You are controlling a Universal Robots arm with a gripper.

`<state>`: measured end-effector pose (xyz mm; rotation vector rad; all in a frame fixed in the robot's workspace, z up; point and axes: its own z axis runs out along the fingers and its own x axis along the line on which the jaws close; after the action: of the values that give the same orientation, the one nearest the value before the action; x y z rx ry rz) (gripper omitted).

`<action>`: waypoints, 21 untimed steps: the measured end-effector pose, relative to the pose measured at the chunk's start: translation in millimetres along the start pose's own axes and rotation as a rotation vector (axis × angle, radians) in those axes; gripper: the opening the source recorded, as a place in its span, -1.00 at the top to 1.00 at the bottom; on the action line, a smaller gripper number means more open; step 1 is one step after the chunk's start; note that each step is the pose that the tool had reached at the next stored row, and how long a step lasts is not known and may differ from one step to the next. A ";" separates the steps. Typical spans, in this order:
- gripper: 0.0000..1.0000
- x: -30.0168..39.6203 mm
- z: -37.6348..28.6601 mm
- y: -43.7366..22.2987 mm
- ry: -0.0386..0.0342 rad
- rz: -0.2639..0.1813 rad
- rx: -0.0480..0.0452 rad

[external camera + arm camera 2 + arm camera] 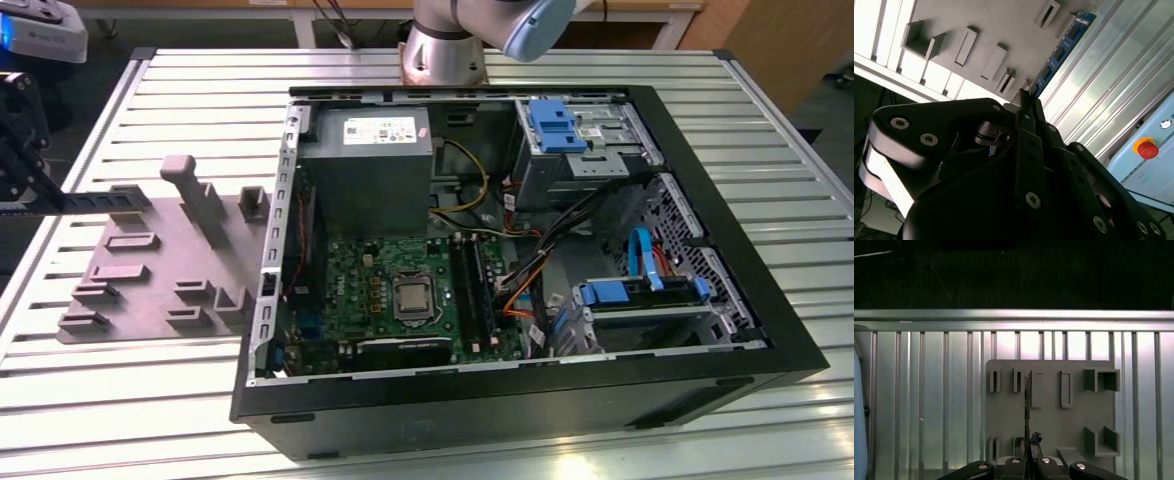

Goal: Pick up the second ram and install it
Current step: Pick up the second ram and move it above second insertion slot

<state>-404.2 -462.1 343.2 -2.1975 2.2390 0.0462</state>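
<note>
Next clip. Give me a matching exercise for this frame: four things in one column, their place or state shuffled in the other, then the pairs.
1. second ram
2. fixture plate
3. computer case
4. red button

A. side open, motherboard exposed
B. on a pale blue box
C. clamped in the hand
D. grey, flat on the slatted table

Pairs: 1-C, 2-D, 3-A, 4-B.

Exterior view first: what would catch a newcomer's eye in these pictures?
The large open black computer case with its green motherboard stands on the slatted metal table. At the exterior view's left, the black gripper is shut on a thin blue-green memory stick above a grey slotted holder plate.
</note>
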 end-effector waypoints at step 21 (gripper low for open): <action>0.73 -0.4 -19.5 0.4 0.0001 0.000 0.0001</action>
<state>-404.2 -462.1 362.6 -2.1975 2.2389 0.0461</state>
